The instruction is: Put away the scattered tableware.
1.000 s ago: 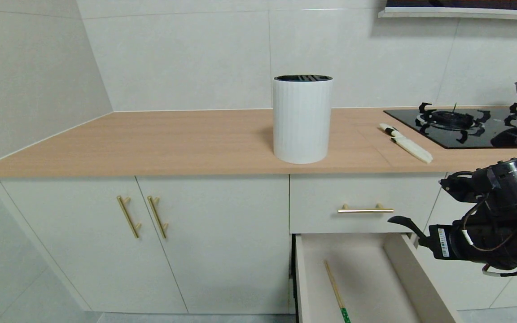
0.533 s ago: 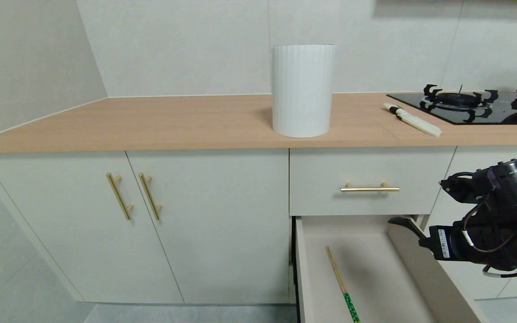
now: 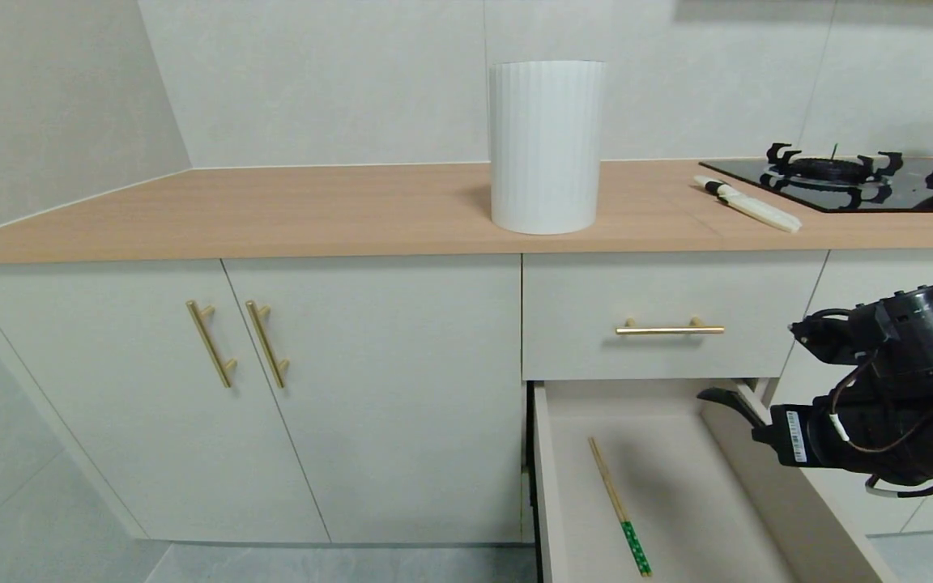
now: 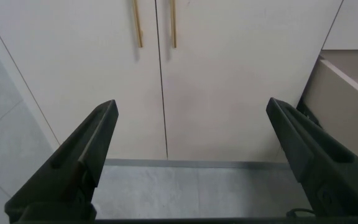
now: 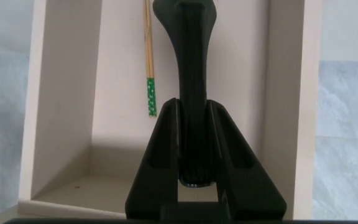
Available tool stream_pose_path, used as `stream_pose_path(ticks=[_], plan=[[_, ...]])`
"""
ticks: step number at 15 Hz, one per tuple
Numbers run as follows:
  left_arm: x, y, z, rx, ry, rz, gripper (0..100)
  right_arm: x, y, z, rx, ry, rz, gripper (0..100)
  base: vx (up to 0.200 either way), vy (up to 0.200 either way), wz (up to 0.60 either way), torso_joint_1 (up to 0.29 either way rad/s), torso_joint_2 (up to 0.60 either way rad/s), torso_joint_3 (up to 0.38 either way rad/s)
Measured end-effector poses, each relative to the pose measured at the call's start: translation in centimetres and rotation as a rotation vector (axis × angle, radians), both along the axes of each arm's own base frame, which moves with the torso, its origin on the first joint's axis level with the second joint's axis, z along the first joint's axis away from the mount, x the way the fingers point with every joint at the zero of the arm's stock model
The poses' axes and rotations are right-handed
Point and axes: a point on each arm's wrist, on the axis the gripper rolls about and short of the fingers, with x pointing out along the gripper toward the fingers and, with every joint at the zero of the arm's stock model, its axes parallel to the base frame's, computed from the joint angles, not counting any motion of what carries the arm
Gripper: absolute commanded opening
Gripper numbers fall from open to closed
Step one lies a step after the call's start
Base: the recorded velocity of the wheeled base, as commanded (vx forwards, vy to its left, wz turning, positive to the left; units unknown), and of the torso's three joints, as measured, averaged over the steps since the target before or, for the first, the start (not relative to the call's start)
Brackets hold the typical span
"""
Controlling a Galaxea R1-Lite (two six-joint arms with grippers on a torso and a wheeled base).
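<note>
My right gripper (image 3: 766, 431) hangs over the right side of the open lower drawer (image 3: 543, 486), shut on a black utensil (image 3: 724, 398) whose curved end sticks out toward the drawer. In the right wrist view the black utensil (image 5: 191, 56) runs out from the right gripper (image 5: 192, 107) above the drawer (image 5: 61, 93). A pair of wooden chopsticks (image 3: 620, 506) with green ends lies on the drawer floor, chopsticks (image 5: 148, 62) left of the utensil. A white-sheathed knife (image 3: 746, 204) lies on the counter. My left gripper (image 4: 191, 124) is open, low before the cabinet doors.
A tall white ribbed holder (image 3: 546, 146) stands on the wooden counter (image 3: 313, 214). A black gas stove (image 3: 839, 174) sits at the right. The upper drawer (image 3: 669, 328) is closed. Double cabinet doors (image 3: 232, 389) with brass handles stand at the left.
The whole head view has shifted: the camera sank, so counter and holder sit higher in the picture. My right gripper still holds the black utensil over the drawer.
</note>
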Motion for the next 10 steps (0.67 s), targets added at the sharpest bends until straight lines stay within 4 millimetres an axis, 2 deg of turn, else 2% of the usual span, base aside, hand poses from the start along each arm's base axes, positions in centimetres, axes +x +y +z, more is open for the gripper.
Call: stream_pose_path(ticks=[3,5,8,10], plan=[[0.0,0.0,0.0,0.0,0.0,0.0,100,1.1,0.7,-0.4,0.028,-0.06,0.006,0,0.0,0.0,0.0,0.0,0.0,0.0],[0.0,0.0,0.0,0.0,0.0,0.0,100,2.1,1.1,-1.7,0.038,-0.08,0.007,0,0.0,0.0,0.0,0.0,0.0,0.0],[0.0,0.0,0.0,0.0,0.0,0.0,100,3.9,1.7,-4.8,0.036,-0.043,-0.002,0,0.0,0.0,0.0,0.0,0.0,0.0],[0.0,0.0,0.0,0.0,0.0,0.0,100,5.2,2.2,-7.8,0.029,-0.002,-0.012,0,0.0,0.0,0.0,0.0,0.0,0.0]])
